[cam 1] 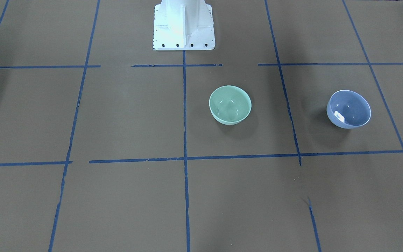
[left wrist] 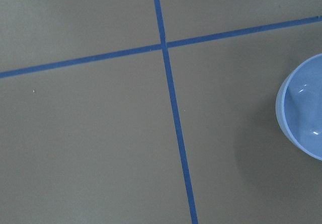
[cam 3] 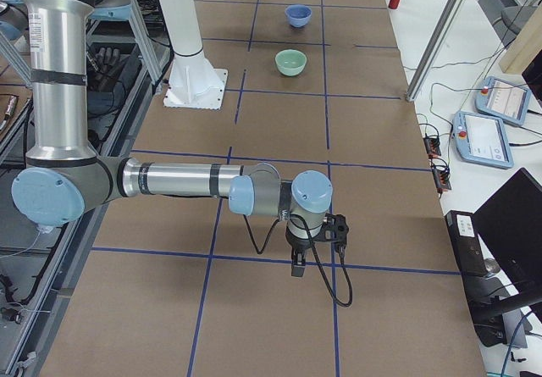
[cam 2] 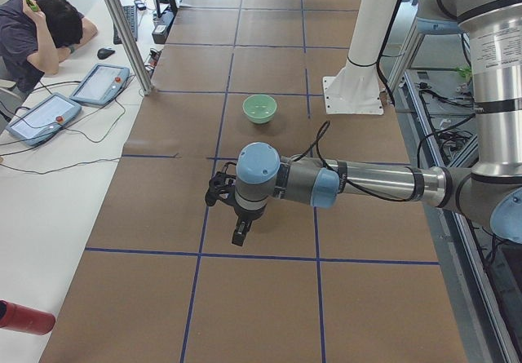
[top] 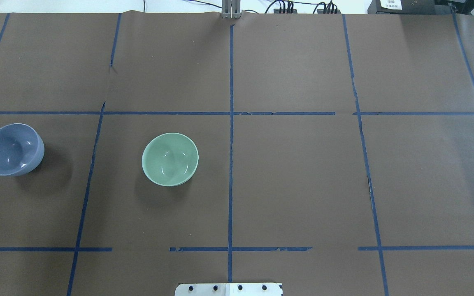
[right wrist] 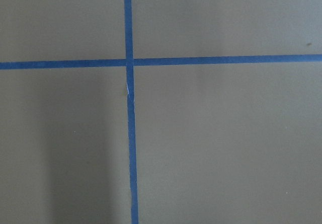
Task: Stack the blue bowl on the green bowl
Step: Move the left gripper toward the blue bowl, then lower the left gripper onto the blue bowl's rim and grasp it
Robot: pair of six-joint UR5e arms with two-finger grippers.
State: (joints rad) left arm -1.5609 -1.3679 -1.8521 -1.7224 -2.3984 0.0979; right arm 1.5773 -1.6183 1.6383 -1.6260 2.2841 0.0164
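Blue bowl (left wrist: pixel 302 108) partly off-edge

Brown table (top: pixel 303 185), blue tape grid (top: pixel 231 164)

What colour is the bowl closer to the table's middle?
Pale green bowl; the overhead view shows it best.

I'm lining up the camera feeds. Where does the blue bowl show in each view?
Exterior front-facing: blue bowl at right, mid-height.
Overhead exterior: blue bowl at far left.
Exterior left: not visible.
Exterior right: blue bowl near the top, beyond the green bowl.
Left wrist-mounted: blue bowl cut off at the right edge.
Right wrist-mounted: not in it.
Shared landmark: the green bowl, in all four exterior views.
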